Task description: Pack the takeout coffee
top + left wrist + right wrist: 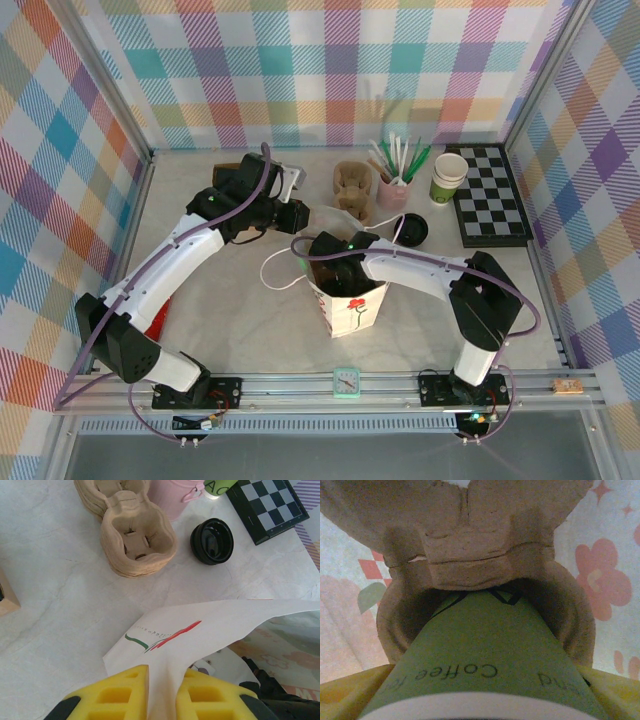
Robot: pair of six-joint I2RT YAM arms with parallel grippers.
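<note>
Nearly packed: cup [485, 645] down inside the bag [200, 630].
Left gripper [164, 675] pinches the rim so the mouth gapes for loading; right gripper [480, 695] clasps the cup, its base at the carrier [465, 545] just ahead.

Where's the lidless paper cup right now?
In the top view the lidless paper cup stands at the back right of the table, between the pink straw cup and the checkerboard.
</note>
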